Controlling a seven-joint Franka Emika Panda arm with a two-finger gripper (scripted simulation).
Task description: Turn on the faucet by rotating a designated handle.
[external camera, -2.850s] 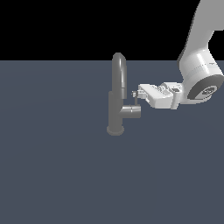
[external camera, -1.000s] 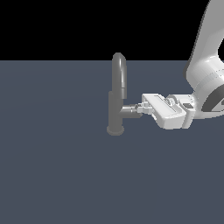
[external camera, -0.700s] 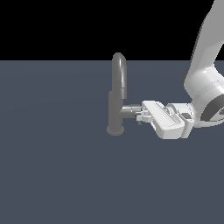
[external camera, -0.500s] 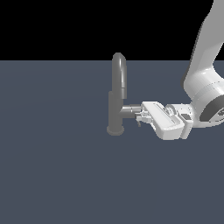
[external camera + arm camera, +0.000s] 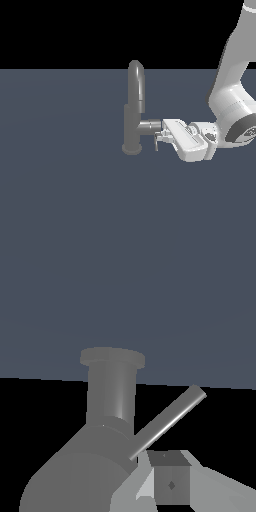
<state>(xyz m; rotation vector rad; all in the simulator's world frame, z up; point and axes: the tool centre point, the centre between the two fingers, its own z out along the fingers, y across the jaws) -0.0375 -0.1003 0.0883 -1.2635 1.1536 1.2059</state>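
Faucet (image 5: pixel 133 117) stands upright on a flat grey surface (image 5: pixel 60 200). Its thin handle (image 5: pixel 156 143) hangs from the side stub, right at the gripper (image 5: pixel 161 136). Whether the jaws are closed is unclear. Pushing should stay steady, sweeping around the stub's axis without slipping off the rod.

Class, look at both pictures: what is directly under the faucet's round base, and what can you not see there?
The faucet stands upright with its round base on the plain grey-blue floor. Nothing else shows beneath it. The patch of floor under the base is covered, so any fixing there is hidden.
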